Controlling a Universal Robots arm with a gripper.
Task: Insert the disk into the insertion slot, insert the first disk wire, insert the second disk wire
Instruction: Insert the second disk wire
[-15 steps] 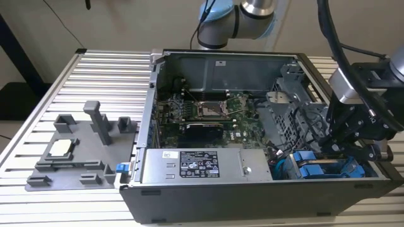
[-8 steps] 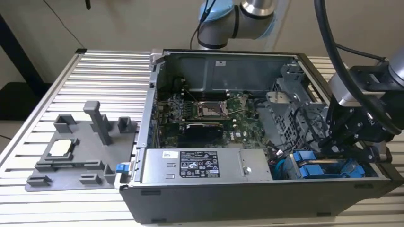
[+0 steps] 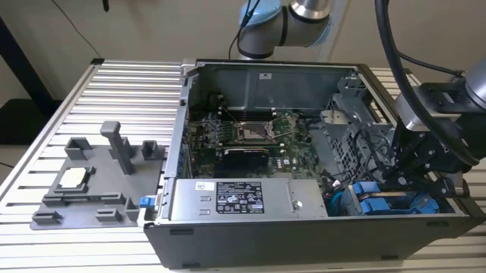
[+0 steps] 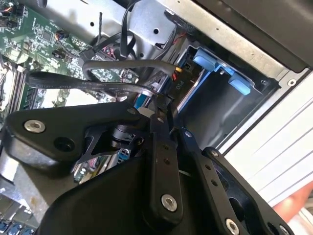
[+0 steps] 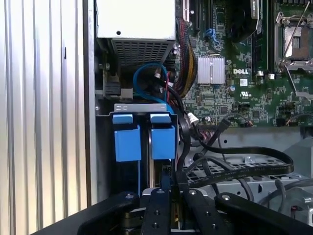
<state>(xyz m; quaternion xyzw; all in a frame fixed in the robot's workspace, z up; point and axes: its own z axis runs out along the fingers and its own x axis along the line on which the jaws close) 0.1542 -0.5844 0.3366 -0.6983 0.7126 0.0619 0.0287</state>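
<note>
Down in the corner of the open grey metal computer case [image 3: 266,250], the black gripper [image 5: 171,193] pinches a thin black wire plug, because the blue-framed silver disk [image 5: 163,142] already sits inside its grey metal slot [image 5: 142,108]

An open computer case [image 3: 304,227] is lying on the slatted table [image 3: 122,96]; the gripper [image 3: 425,182] is reaching into its corner beside blue drive carriers [image 3: 379,202].
</note>
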